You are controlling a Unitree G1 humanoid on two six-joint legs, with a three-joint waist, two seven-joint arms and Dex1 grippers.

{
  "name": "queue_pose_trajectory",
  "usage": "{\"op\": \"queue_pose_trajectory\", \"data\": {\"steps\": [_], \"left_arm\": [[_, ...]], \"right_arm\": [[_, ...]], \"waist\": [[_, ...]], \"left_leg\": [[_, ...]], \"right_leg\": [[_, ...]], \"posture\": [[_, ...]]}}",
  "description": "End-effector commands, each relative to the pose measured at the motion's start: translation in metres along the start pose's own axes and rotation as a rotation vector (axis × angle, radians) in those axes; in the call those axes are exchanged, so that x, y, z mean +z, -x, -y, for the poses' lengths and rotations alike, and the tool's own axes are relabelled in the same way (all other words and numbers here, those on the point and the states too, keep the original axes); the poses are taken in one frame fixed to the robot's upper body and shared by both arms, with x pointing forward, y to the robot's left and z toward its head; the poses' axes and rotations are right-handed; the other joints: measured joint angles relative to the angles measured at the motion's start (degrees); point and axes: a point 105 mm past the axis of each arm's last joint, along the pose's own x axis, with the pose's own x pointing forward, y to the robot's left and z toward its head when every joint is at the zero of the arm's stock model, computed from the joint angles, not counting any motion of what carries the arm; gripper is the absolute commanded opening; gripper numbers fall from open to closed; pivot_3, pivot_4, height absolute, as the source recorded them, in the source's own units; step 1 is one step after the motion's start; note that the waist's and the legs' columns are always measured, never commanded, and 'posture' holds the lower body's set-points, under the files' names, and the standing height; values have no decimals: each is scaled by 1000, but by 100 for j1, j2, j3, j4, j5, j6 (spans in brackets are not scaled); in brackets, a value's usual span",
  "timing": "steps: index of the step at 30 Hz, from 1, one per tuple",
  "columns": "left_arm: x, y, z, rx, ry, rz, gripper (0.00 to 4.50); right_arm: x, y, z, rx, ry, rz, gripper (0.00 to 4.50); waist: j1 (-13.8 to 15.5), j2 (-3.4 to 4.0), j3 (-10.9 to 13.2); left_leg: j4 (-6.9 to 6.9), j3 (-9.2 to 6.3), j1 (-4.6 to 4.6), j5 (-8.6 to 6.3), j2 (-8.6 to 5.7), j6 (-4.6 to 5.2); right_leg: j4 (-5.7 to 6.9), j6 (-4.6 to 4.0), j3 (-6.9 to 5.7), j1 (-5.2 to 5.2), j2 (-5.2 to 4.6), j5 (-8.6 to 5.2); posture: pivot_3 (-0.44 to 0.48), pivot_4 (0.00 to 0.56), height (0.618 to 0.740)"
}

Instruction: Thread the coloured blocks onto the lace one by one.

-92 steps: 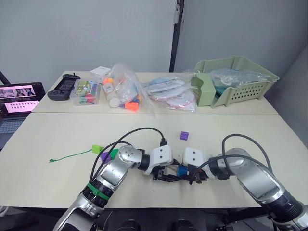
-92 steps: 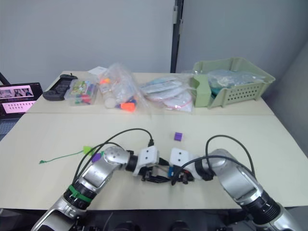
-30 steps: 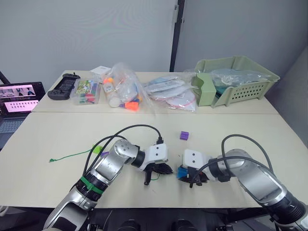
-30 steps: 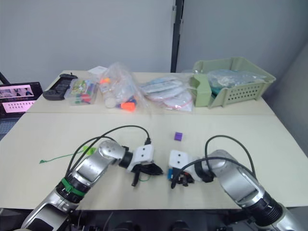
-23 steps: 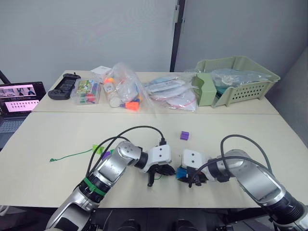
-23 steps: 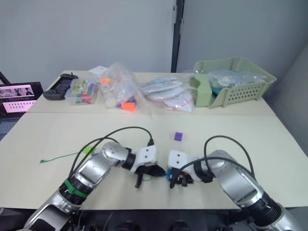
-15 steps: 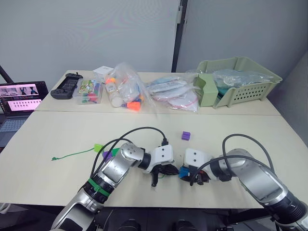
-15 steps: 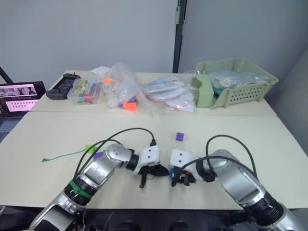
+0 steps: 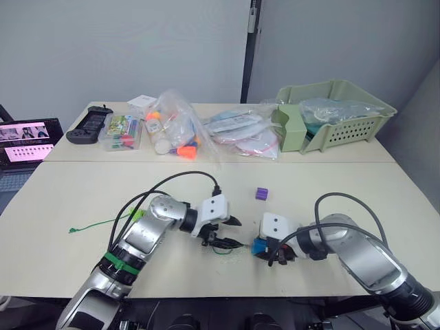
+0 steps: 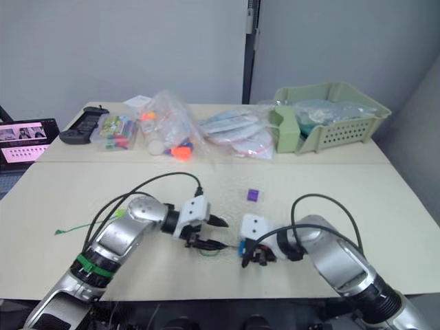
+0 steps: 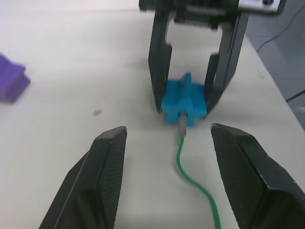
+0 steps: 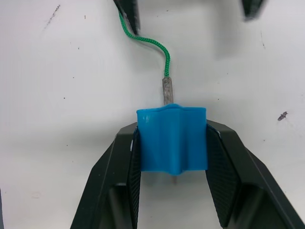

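Observation:
My right gripper (image 9: 264,250) is shut on a blue block (image 12: 171,139), holding it just above the table near the front edge. The lace's (image 11: 192,168) pale stiff tip (image 12: 166,90) is pushed into the block's hole. From there the green lace curls on the table (image 9: 223,249) and runs under my left arm to its far end (image 9: 71,230). My left gripper (image 11: 169,134) is open, its fingers on either side of the lace, a little short of the block. A purple block (image 9: 261,194) lies beyond both grippers. A lime green block (image 9: 137,214) sits beside my left forearm.
Along the back of the table are clear bags of toy pieces (image 9: 177,133), a small clear box (image 9: 122,131), a black controller (image 9: 86,126) and a pale green basket (image 9: 335,113). A laptop (image 9: 23,135) stands at the far left.
My left gripper has opened, let go of the lace and drawn back a little from the blue block. The lace tip now sits in the block. The right gripper has stayed put.

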Motion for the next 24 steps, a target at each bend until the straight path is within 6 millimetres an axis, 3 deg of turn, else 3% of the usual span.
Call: {"op": "queue_pose_trajectory", "data": {"steps": [1,7,16,17,24], "left_arm": [[2,-1,5,-1,-25,18,2971],[-10,-11,4,30,-6,3,2971],[-8,-20,7,10,-1,17,167],[-8,-20,6,11,-3,19,23],[5,-22,2,10,-54,37,23]], "right_arm": [[-3,-4,-9,43,-12,-6,1361],[-3,-3,-8,42,-11,-6,1361],[-4,-1,-9,41,-12,-10,1361],[-4,-1,-9,42,-12,-10,1361],[-4,-1,-10,45,-12,-10,1361]], "waist": [[11,0,0],[18,0,0],[18,0,0],[18,0,0],[22,0,0]], "left_leg": [[0,0,0,0,0,0],[2,1,1,0,1,0],[2,0,-1,0,0,0],[2,0,-1,0,0,0],[2,0,-3,0,-1,0]], "right_leg": [[-1,0,0,0,0,0],[-2,0,0,3,1,0],[1,0,0,-2,1,0],[1,0,0,-2,1,0],[0,0,0,-2,1,0]], "posture": [[0,150,740],[0,150,740],[0,150,740],[0,150,740],[0,150,740]]}}
